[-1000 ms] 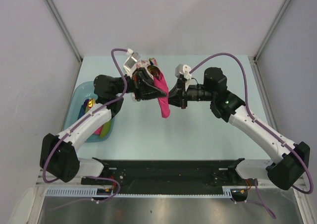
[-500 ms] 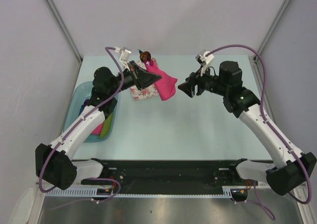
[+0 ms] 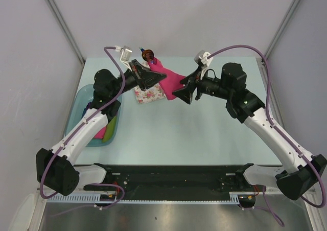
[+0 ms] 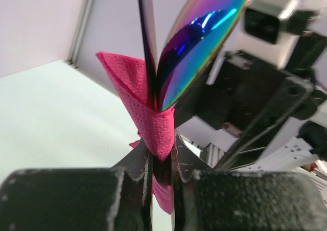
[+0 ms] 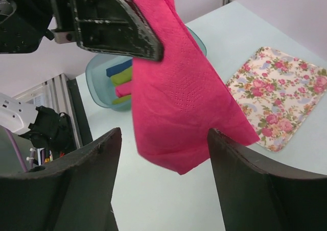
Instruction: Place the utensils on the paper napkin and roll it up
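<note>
Aloft, left jaws clamp paper napkin (image 5: pixel 179 88), utensils (image 4: pixel 196 42); right jaws apart near pink paper napkin (image 5: pixel 278 100).

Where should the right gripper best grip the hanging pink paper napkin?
Pinch the free lower corner of the magenta paper napkin, the right gripper coming from the robot's right, fingers astride the sheet. It hangs loose there; above, the left gripper clamps it round the metallic utensils.

right end effector (image 3: pixel 182 94) | moved back in | now beside paper napkin (image 3: pixel 171 80)
</note>
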Action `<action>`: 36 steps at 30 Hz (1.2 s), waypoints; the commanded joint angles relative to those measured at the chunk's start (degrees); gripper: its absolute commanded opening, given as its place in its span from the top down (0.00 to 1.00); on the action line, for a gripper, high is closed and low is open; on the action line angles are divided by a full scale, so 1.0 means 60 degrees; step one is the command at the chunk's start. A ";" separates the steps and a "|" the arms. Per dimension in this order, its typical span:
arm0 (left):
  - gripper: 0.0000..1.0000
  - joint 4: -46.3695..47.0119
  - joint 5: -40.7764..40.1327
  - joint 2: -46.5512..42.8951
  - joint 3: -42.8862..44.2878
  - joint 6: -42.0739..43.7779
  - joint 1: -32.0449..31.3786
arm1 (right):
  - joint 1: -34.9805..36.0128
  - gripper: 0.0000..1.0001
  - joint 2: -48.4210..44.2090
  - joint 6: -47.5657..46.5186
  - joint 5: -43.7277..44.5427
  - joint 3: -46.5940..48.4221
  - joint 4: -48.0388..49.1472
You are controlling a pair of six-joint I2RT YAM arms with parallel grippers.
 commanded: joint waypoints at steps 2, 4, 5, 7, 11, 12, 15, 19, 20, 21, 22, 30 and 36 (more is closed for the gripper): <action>1.00 0.2324 0.0860 -0.0185 -0.0044 -0.1090 0.0033 | 0.0210 0.26 0.0238 0.0122 -0.0786 0.0177 0.1221; 1.00 0.2763 0.1124 -0.0155 -0.0073 -0.1266 0.0047 | 0.0284 0.27 0.0297 0.0136 -0.0992 0.0133 0.1383; 1.00 0.2881 0.1183 -0.0112 -0.0102 -0.1398 0.0047 | 0.0313 0.29 0.0311 0.0151 -0.1196 0.0090 0.1514; 1.00 0.3159 0.1402 -0.0082 -0.0087 -0.1573 0.0047 | 0.0371 0.35 0.0312 0.0195 -0.1416 0.0075 0.1588; 1.00 0.3687 0.1681 0.0064 -0.0102 -0.1999 0.0033 | 0.0445 0.44 0.0356 0.0297 -0.1842 0.0002 0.1677; 1.00 0.3934 0.1740 0.0123 -0.0102 -0.2072 0.0033 | 0.0445 0.46 0.0385 0.0341 -0.1929 -0.0013 0.1691; 1.00 0.4301 0.1901 0.0182 -0.0058 -0.2292 0.0033 | 0.0474 0.48 0.0429 0.0459 -0.2106 -0.0057 0.1706; 1.00 0.4683 0.2165 0.0284 0.0073 -0.2570 0.0032 | 0.0474 0.49 0.0429 0.0751 -0.2383 -0.0072 0.1996; 1.00 0.4742 0.2238 0.0284 0.0088 -0.2571 0.0033 | 0.0489 0.49 0.0443 0.0810 -0.2442 -0.0072 0.2057; 1.00 0.4786 0.2238 0.0284 0.0088 -0.2585 0.0018 | 0.0489 0.50 0.0443 0.0912 -0.2472 -0.0101 0.2087; 1.00 0.4815 0.2282 0.0270 0.0074 -0.2600 0.0032 | 0.0503 0.51 0.0429 0.0985 -0.2588 -0.0101 0.2087; 1.00 0.4962 0.2385 0.0211 -0.0058 -0.2673 0.0018 | 0.0869 0.81 0.0312 0.0723 -0.2590 -0.0116 0.1534; 1.00 0.5123 0.2545 0.0182 -0.0087 -0.2790 0.0018 | 0.1002 0.69 0.0385 0.0532 -0.2370 0.0089 0.1091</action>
